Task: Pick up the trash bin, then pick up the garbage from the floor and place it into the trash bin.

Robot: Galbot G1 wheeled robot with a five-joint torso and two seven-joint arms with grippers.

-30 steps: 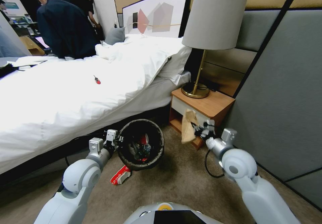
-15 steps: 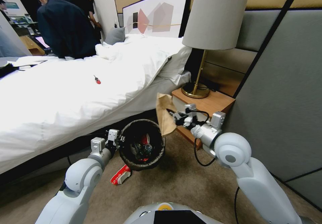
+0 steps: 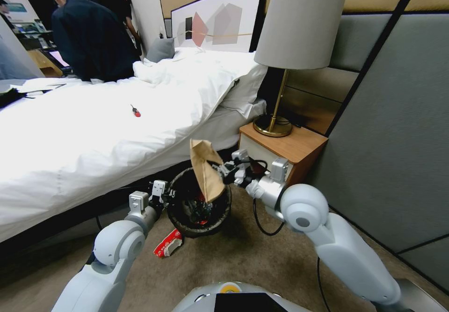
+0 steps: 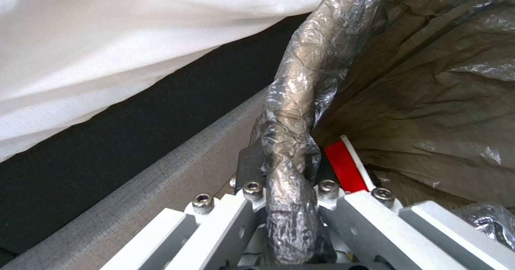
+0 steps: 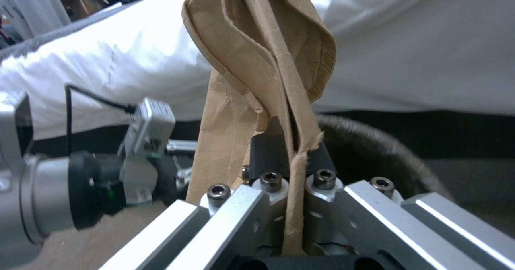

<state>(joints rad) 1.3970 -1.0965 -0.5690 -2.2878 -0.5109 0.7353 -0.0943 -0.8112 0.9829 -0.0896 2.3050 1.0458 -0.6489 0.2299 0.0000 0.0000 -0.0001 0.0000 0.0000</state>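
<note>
Over trash bin: right gripper clamping paper bag

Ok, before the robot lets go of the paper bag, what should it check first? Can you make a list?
1. Right gripper shut on the brown paper bag: ok.
2. Left gripper clamped on the trash bin rim: ok.
3. Bag's lower end over the bin's opening: ok in the head view.
4. Whole bag low enough to fall inside: cannot tell; its top stands well above the rim.
5. Room left in the bin: ok; litter only at the bottom.
6. Floor all cleaned: not ok; a red-and-white packet lies beside the bin.
</note>
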